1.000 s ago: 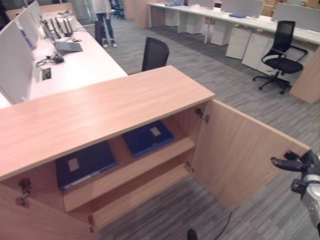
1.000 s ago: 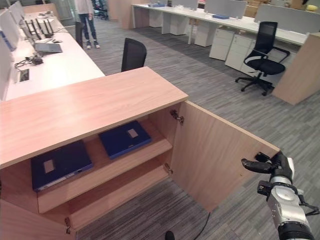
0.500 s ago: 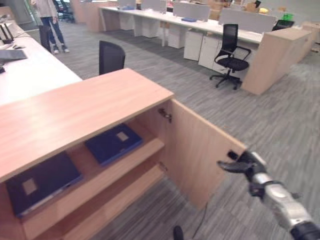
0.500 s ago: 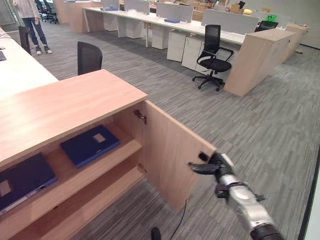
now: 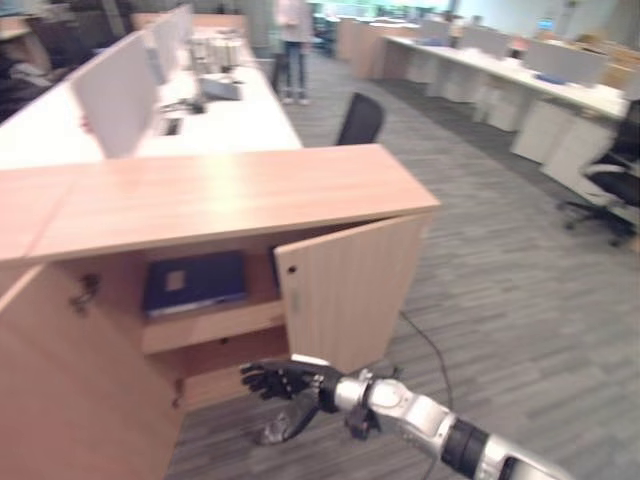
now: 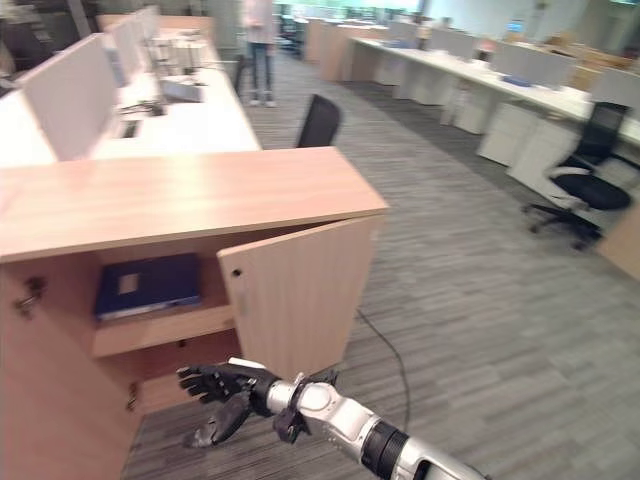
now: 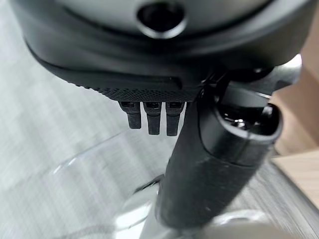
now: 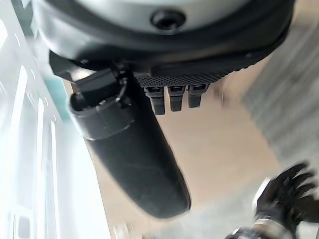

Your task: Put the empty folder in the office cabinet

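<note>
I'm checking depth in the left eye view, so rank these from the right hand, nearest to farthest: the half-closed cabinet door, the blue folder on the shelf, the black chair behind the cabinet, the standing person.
From the right hand, low before the cabinet:
1. Cabinet door, just above it.
2. Blue folder, on the shelf, up and left.
3. Black chair, behind the cabinet.
4. Person, far up the aisle.

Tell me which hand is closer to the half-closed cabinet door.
Right. The right hand hangs open just below the cabinet door; the left hand is over grey carpet with wood panelling off to one side.
</note>
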